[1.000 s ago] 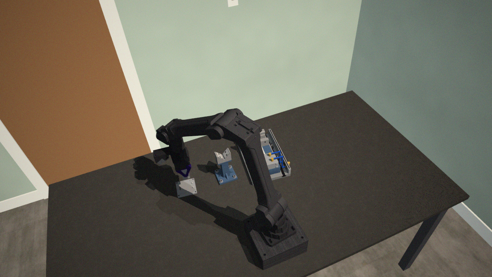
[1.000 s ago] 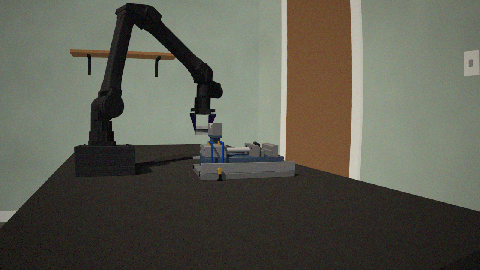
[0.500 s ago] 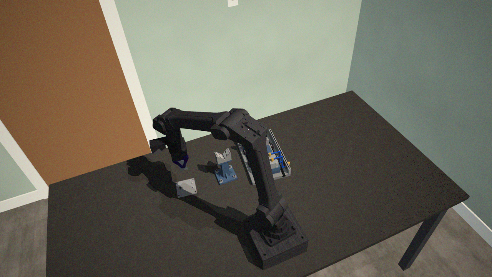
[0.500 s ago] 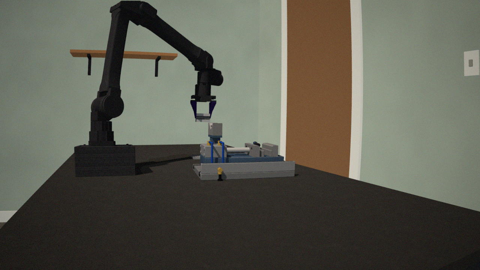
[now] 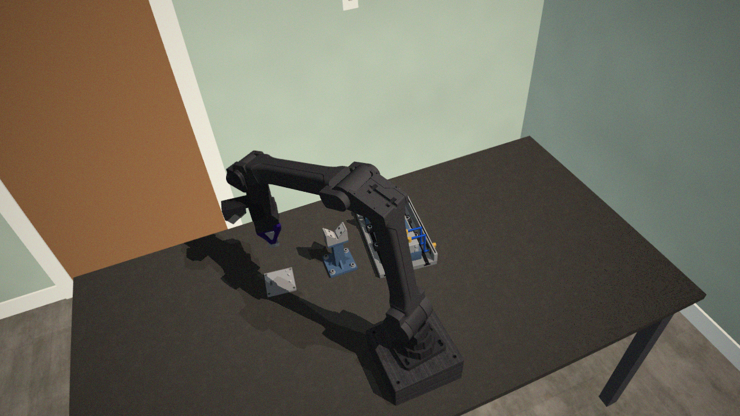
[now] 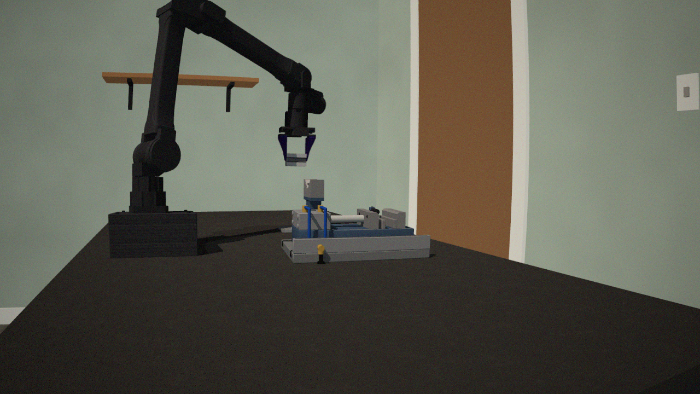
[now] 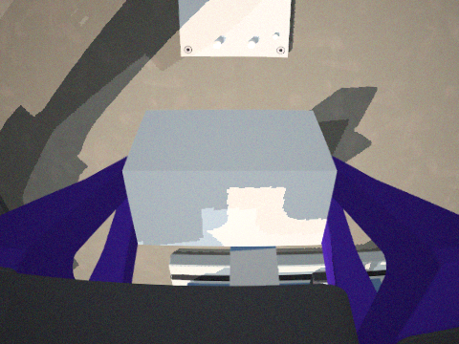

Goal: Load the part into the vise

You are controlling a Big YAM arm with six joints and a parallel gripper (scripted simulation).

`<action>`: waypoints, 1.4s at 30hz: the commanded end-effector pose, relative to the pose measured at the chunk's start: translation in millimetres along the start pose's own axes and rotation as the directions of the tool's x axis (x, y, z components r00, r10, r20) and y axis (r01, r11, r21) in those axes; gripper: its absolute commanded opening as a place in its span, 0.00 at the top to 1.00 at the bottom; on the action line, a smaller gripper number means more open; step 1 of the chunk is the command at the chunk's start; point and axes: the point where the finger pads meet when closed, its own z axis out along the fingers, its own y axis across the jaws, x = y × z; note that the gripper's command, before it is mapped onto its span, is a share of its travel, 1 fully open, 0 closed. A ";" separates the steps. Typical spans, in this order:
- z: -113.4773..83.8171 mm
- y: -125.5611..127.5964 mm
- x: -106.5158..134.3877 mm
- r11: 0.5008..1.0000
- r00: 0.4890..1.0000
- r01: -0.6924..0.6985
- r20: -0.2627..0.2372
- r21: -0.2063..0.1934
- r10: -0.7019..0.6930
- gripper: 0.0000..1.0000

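Observation:
My gripper (image 5: pixel 269 237) (image 6: pixel 296 155) (image 7: pixel 229 168) has purple fingers and is shut on the part (image 6: pixel 296 161) (image 7: pixel 224 153), a pale grey block. It holds the part high above the table, level, with a plain face towards the wrist camera; I cannot see the slot. The grey infeed plate (image 5: pixel 280 282) (image 7: pixel 236 0) lies bare below and in front of the gripper. The V-block (image 5: pixel 335 235) (image 6: pixel 313 188) stands on its blue base to the right of the gripper. The vise (image 5: pixel 421 252) (image 6: pixel 352 243) lies beyond it, open, partly hidden by the arm.
The arm's base (image 5: pixel 419 370) (image 6: pixel 152 232) stands near the dark table's (image 5: pixel 517 232) front edge. The vise carries blue hoses (image 6: pixel 309 222) and a white cylinder rod (image 6: pixel 345 219). A wall shelf (image 6: pixel 181 79) hangs behind the arm.

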 end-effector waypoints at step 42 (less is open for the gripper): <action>-53.6 -18.5 -7.8 0.997 0.998 -0.002 0.056 0.077 -0.003 1.00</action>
